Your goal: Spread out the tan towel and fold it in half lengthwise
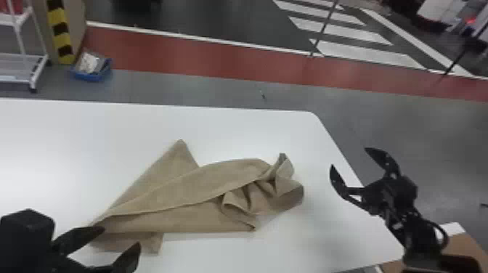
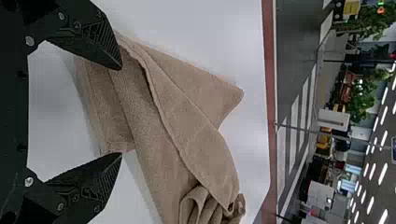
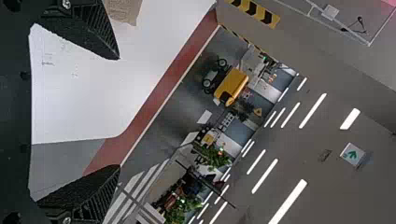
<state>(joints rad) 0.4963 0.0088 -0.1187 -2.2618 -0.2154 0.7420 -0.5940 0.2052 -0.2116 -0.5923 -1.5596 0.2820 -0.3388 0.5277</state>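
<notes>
Long ceiling lights (image 3: 313,110) glow white above the room in my right wrist view, and the table (image 1: 232,127) lies bright below, paling to a washed-out glare towards my left. Round the towel (image 1: 174,192) I see only soft, faint shadows, while the grey floor (image 1: 363,119) beyond is dimmer, with a dull sheen, and my fingers (image 2: 95,39) look nearly black.

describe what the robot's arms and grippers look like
Both the left gripper and the right gripper are black, each with two flat fingers tapering to points. In the wrist views, the fingers have fine ridges near their tips, and small pale screw heads dot the black metalwork behind. The right arm is black too, with a thin black cable looping out from its side.
</notes>
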